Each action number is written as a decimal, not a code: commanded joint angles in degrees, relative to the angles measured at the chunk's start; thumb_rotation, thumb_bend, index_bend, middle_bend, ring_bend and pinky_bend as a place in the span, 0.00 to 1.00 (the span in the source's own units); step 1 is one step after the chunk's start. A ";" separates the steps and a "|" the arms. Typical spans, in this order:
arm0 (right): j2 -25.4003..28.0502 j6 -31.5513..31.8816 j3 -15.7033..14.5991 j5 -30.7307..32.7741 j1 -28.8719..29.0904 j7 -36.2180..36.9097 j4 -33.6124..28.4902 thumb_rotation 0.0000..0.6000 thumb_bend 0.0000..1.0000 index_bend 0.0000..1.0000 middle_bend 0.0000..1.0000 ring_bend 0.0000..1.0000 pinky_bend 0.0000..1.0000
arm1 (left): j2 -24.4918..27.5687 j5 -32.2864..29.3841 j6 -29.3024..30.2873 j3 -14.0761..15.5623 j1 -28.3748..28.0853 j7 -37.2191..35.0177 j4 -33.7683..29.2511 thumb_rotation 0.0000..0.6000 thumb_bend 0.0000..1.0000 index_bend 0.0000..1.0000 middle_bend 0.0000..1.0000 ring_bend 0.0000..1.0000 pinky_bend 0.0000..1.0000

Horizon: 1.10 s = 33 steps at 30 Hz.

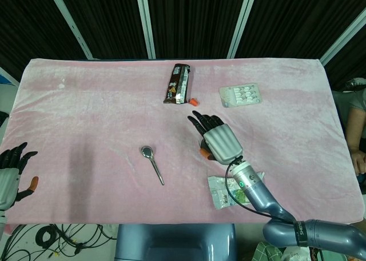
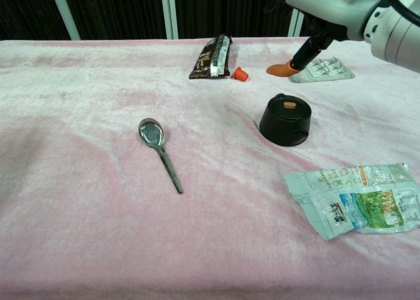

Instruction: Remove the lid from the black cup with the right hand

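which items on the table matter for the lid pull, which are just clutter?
Task things:
black cup, lid on
right robot hand, above the cup, fingers spread, holding nothing

Lying about:
spoon
snack bar
small orange cap
pill blister
food pouch
left robot hand, idle at the table's near left edge
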 commanded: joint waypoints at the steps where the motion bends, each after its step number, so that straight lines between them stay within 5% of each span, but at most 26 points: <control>1: 0.18 0.04 -0.03 1.06 0.08 -0.33 0.02 1.00 0.17 0.06 0.05 0.16 0.20 | 0.07 -0.09 0.08 -0.02 0.07 -0.22 -0.08 1.00 0.42 0.19 0.00 0.00 0.02; 6: 0.32 -0.04 -0.16 3.17 0.28 -0.85 -0.86 1.00 0.17 0.06 0.05 0.16 0.20 | 0.20 -0.27 0.06 -0.10 0.09 -0.47 -0.19 1.00 0.42 0.19 0.00 0.00 0.02; 13: -0.04 0.21 -0.14 6.10 0.57 -1.45 -1.59 1.00 0.17 0.21 0.05 0.16 0.20 | 0.27 -0.18 0.10 0.00 0.15 -0.64 -0.27 1.00 0.42 0.19 0.00 0.00 0.02; 20: 0.26 -1.35 0.66 15.52 1.16 -2.00 -1.46 1.00 0.23 0.28 0.05 0.16 0.20 | 0.36 -0.17 -0.03 0.05 0.13 -0.76 -0.29 1.00 0.42 0.19 0.00 0.00 0.02; 33: -3.66 -3.26 1.37 25.52 3.10 0.25 7.29 1.00 0.26 0.35 0.04 0.16 0.20 | 0.44 -0.41 -0.17 -0.08 0.02 -0.80 -0.34 1.00 0.42 0.19 0.00 0.00 0.02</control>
